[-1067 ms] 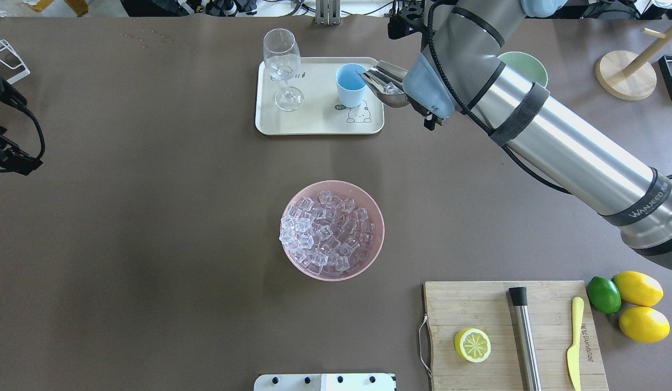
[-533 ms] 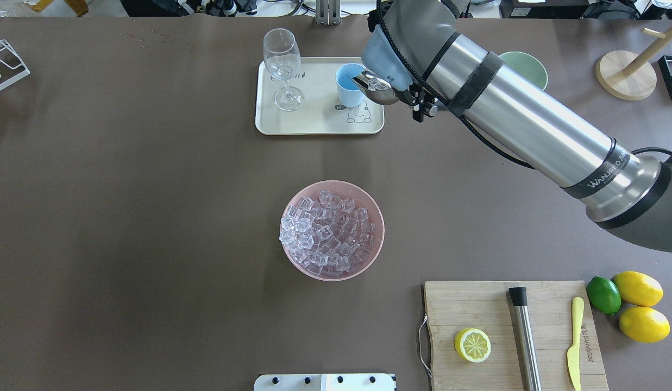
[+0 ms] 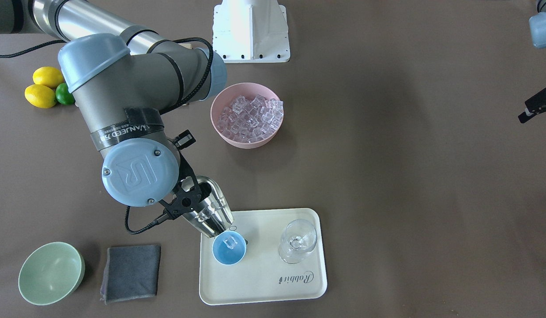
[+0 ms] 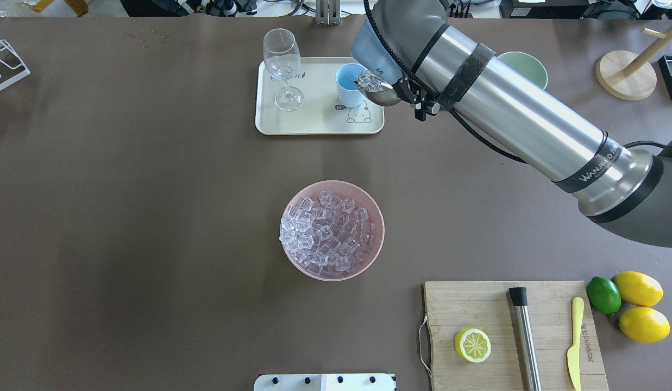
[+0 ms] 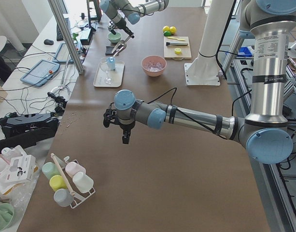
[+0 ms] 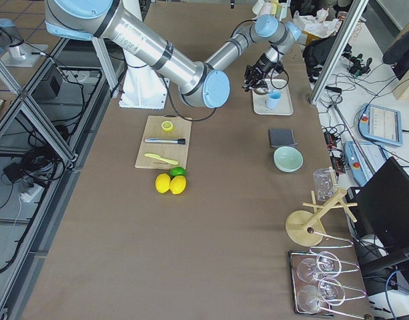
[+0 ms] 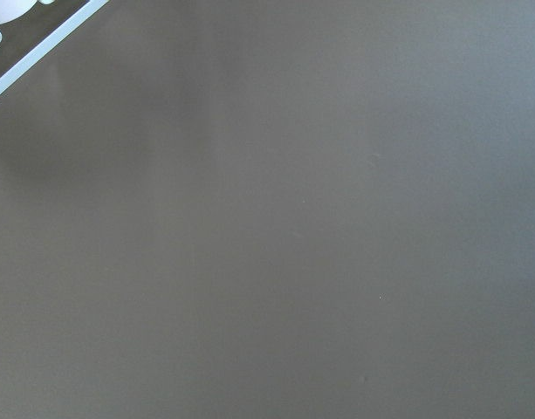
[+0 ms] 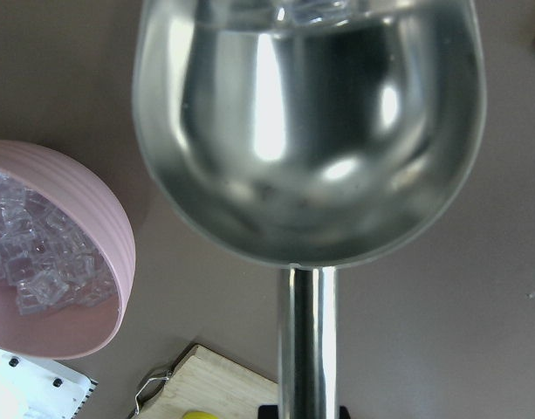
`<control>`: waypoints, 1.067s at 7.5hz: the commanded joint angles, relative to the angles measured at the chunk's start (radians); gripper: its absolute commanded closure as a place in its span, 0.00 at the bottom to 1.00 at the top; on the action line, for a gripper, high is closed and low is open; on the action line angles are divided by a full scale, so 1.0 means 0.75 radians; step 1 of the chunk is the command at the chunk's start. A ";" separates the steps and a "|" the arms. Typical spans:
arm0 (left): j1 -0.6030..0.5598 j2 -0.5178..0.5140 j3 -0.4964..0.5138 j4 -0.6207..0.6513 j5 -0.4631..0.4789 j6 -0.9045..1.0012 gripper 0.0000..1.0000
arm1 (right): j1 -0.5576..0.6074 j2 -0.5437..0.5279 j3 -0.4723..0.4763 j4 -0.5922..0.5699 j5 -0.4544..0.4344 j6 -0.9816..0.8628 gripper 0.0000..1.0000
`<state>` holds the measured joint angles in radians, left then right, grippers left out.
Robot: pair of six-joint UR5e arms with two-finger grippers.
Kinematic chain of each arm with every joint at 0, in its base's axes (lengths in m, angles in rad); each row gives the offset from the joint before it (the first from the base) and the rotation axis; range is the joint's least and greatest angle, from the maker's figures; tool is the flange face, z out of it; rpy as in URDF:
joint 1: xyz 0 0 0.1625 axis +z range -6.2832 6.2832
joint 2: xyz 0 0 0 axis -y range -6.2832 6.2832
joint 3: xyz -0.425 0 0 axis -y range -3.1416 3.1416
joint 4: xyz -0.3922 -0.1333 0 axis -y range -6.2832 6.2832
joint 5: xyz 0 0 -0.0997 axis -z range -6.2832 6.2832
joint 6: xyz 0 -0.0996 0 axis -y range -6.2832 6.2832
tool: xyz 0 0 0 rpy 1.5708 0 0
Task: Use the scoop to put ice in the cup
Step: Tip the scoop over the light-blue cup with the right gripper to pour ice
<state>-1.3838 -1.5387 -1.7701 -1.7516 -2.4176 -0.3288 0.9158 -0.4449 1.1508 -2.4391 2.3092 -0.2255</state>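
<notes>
My right gripper [image 3: 186,204] is shut on the handle of the steel scoop [image 3: 209,211]. It holds the scoop tilted, mouth down, over the rim of the light-blue cup [image 3: 229,249] on the cream tray [image 3: 264,287]. One ice cube [image 3: 231,243] lies inside the cup. More ice [image 4: 370,82] sits at the scoop's lip [image 4: 376,91], next to the cup [image 4: 346,84]. The right wrist view shows the scoop's trough [image 8: 306,131] and handle [image 8: 307,340]. My left gripper [image 5: 119,126] hangs over bare table far to the left; it is open.
A pink bowl [image 4: 381,233] full of ice [image 4: 325,233] stands mid-table. A stemmed glass [image 4: 282,60] shares the tray. A green bowl [image 3: 50,274] and grey cloth [image 3: 130,271] lie beside the tray. A cutting board [image 4: 547,304] holds a lemon half, steel cylinder and yellow knife.
My right arm has tipped the scoop further over the cup, and the ice has slid to its lip. The left gripper has left the overhead view's left edge.
</notes>
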 commanded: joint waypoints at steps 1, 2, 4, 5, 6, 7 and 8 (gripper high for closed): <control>-0.002 -0.006 0.028 -0.006 -0.016 -0.088 0.03 | -0.002 0.000 0.000 -0.002 -0.007 -0.006 1.00; -0.002 -0.014 0.030 -0.006 -0.016 -0.140 0.03 | -0.002 0.002 -0.002 -0.002 -0.009 -0.006 1.00; 0.002 -0.014 0.037 -0.013 -0.016 -0.138 0.03 | -0.002 0.022 -0.057 -0.004 -0.009 -0.024 1.00; 0.002 -0.018 0.035 -0.015 -0.016 -0.138 0.03 | -0.002 0.031 -0.062 -0.006 -0.009 -0.027 1.00; 0.002 -0.018 0.037 -0.015 -0.016 -0.140 0.03 | -0.002 0.037 -0.064 -0.014 -0.009 -0.027 1.00; 0.002 -0.016 0.051 -0.017 -0.018 -0.138 0.03 | -0.002 0.043 -0.064 -0.016 -0.009 -0.027 1.00; 0.002 -0.016 0.057 -0.017 -0.018 -0.140 0.03 | -0.002 0.045 -0.064 -0.022 -0.009 -0.027 1.00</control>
<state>-1.3823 -1.5513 -1.7370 -1.7631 -2.4306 -0.4330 0.9143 -0.4164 1.1041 -2.4494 2.3025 -0.2451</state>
